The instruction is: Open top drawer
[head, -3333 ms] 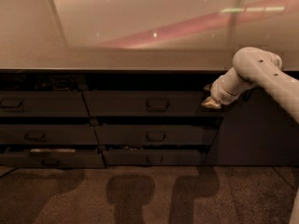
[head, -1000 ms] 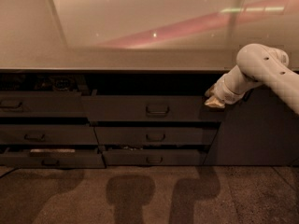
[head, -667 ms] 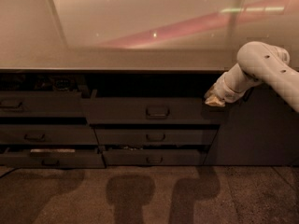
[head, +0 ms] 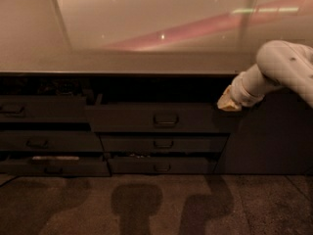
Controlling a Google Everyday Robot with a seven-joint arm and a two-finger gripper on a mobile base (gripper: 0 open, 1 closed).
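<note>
The jaws of the gripper [head: 229, 103] sit at the upper right corner of the top drawer [head: 127, 119], at or just beside its top edge; how wide they stand cannot be told. The drawer front runs leftward from them, set forward of its neighbours. Its loop handle [head: 166, 120] lies to their left, slightly lower. Shallower drawer fronts [head: 195, 144] lie below, the worktop [head: 122, 62] above.

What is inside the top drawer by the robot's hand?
Only a dark gap shows above the top drawer; its front and shadow hide any contents. The hand sits at its upper right corner.
</note>
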